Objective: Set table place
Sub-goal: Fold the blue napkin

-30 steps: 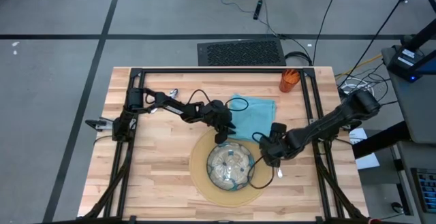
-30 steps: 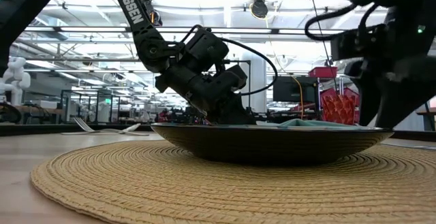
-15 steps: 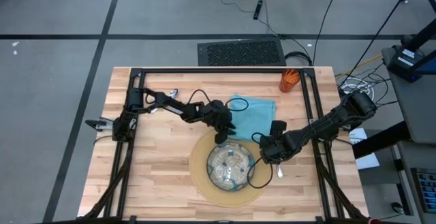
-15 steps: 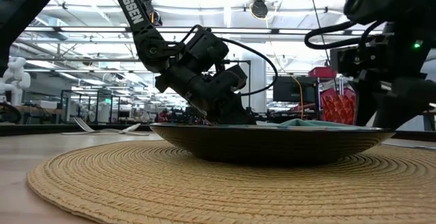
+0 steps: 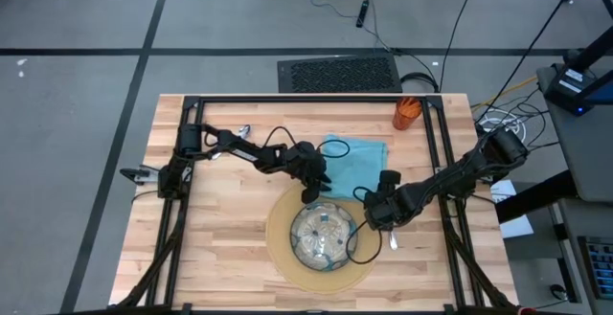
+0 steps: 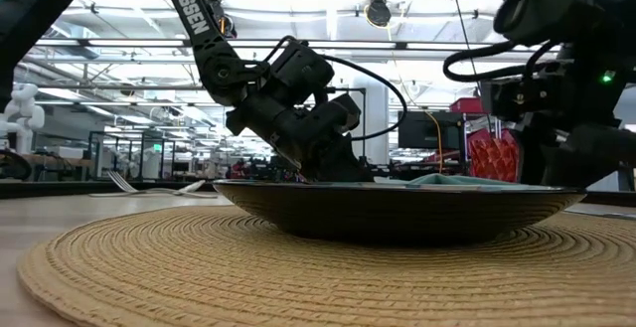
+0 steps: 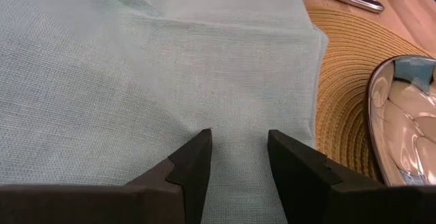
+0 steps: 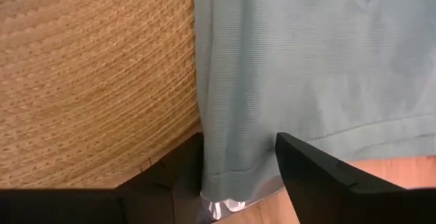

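Observation:
A teal napkin [image 5: 359,157] lies flat on the table [image 5: 220,248]. Its near edge reaches the round tan mat [image 5: 283,253], which carries the glass bowl [image 5: 324,234]. My left gripper [image 5: 308,192] stands open at the napkin's near left part, tips down on the cloth [image 7: 136,67]. My right gripper [image 5: 375,221] is open at the napkin's near right corner. One of its fingers is over the mat [image 8: 95,67] and the other is over the cloth [image 8: 293,60]. An orange cup [image 5: 406,113] stands at the far right. My left gripper rests both open fingertips [image 7: 194,152] on the napkin's top [image 7: 235,115], close to its edge by the mat, slanting down from the table's left. The cloth lies flat with a slight ridge between the tips. My right gripper straddles the napkin's hemmed corner strip [image 8: 235,163] from above; I cannot tell whether its fingers touch the cloth.
A silver spoon [image 5: 393,242] lies just right of the mat, under my right gripper. A fork [image 5: 241,130] lies at the far left, by the left arm. Black frame rails [image 5: 306,99] run along the far edge and both sides.
My right gripper has sunk slightly toward the napkin's corner and rolled a little. In the low view the mat and the bowl have come a bit nearer and look larger.

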Robot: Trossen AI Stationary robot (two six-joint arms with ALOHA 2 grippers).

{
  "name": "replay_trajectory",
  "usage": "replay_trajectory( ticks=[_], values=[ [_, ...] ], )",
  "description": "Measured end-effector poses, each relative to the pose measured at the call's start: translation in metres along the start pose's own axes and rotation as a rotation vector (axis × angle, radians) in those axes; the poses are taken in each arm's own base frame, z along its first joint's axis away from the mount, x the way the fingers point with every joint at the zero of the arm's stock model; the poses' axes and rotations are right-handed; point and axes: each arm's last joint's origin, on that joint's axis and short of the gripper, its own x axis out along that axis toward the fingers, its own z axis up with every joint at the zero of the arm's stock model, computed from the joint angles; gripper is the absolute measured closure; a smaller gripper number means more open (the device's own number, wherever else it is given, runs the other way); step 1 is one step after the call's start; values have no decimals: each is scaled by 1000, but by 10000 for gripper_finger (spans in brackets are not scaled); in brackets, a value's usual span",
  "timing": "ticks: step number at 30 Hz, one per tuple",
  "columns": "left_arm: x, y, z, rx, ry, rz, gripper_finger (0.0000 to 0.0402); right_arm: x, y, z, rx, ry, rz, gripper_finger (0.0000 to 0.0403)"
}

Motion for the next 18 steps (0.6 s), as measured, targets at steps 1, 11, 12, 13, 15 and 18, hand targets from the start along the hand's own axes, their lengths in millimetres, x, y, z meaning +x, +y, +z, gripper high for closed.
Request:
replay_trajectory(
  ticks=[1,11,12,13,15,18],
  values=[
    [0,0,0,0,0,0,268,1,1,0,-3,3,-5,232],
    [0,0,0,1,0,0,268,20,7,1,-37,43,-85,305],
    [0,0,0,1,0,0,268,21,7,2,-35,38,-89,332],
    [0,0,0,1,0,0,268,21,7,2,-38,35,-88,363],
    [0,0,0,1,-1,0,268,21,7,1,-49,30,-94,390],
    [0,0,0,1,0,0,268,22,6,1,-45,27,-117,399]
  ],
)
